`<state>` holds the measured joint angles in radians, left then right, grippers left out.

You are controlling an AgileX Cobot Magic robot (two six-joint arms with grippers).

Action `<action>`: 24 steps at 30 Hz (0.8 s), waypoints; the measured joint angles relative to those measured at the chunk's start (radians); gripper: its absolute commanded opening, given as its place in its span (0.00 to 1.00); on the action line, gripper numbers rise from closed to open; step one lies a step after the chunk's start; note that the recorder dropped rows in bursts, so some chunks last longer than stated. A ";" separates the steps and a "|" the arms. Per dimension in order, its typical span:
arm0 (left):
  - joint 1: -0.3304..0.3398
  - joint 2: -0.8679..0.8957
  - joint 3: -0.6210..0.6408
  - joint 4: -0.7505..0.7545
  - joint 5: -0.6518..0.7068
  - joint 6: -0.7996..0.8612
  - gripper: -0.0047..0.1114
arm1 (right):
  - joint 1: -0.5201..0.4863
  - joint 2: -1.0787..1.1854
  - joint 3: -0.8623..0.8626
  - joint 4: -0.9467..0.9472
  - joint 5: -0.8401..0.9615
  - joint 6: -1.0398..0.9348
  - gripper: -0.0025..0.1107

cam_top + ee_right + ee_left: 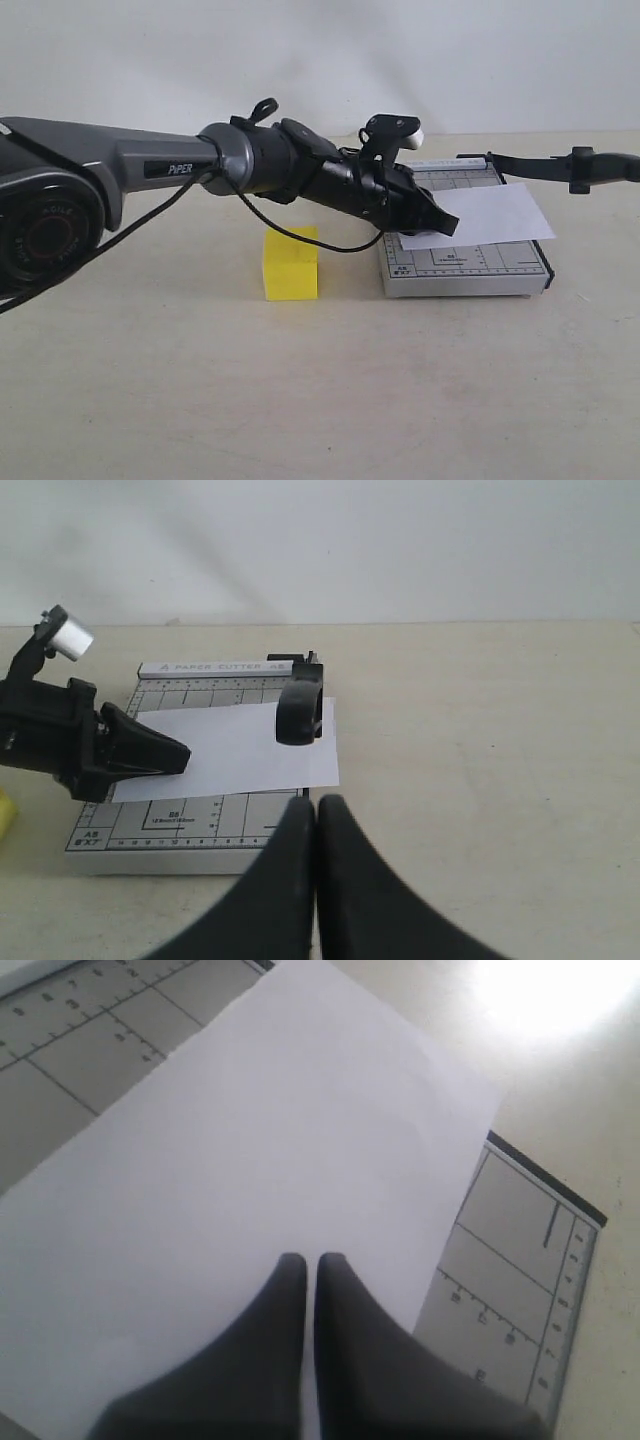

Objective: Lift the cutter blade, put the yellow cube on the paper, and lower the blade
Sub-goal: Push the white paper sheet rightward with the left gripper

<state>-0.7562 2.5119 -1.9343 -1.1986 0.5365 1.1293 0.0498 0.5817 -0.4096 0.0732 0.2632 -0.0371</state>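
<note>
The yellow cube (290, 263) rests on the table just left of the grey gridded trimmer (465, 267). A white paper (490, 215) lies askew on the trimmer base. The black cutter blade (530, 164) is raised off the base and reaches to the right, ending in its thick handle (300, 705). My left gripper (445, 222) is shut and empty, its tips low over the paper's (250, 1140) left part. My right gripper (316, 802) is shut too, holding nothing, and hangs high over the table, well back from the trimmer, apart from the handle. The exterior view does not show it.
The left arm (200, 165) stretches across above the cube, a loose black cable (300, 235) hanging from it. A white wall stands behind the beige table (300, 400). A sliver of the cube (3, 815) shows at the right wrist view's edge.
</note>
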 measured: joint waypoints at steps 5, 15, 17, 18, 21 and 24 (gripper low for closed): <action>0.000 0.032 -0.071 0.074 0.031 -0.068 0.08 | 0.000 0.000 0.000 0.000 0.000 -0.002 0.02; 0.000 0.085 -0.184 0.110 0.082 -0.130 0.08 | 0.000 0.000 0.000 0.000 0.000 -0.002 0.02; 0.000 0.085 -0.197 0.115 0.085 -0.130 0.08 | 0.000 0.000 0.001 0.000 0.000 -0.002 0.02; 0.000 0.085 -0.202 0.117 0.087 -0.132 0.08 | 0.000 0.000 0.001 0.000 0.000 -0.002 0.02; 0.000 0.067 -0.216 0.117 0.083 -0.146 0.08 | 0.000 0.000 0.001 0.000 0.000 -0.002 0.02; 0.000 0.037 -0.216 0.117 0.060 -0.184 0.08 | 0.000 0.000 0.001 0.000 0.000 -0.002 0.02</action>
<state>-0.7562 2.5492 -2.1507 -1.0814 0.5965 0.9450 0.0498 0.5817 -0.4089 0.0732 0.2632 -0.0396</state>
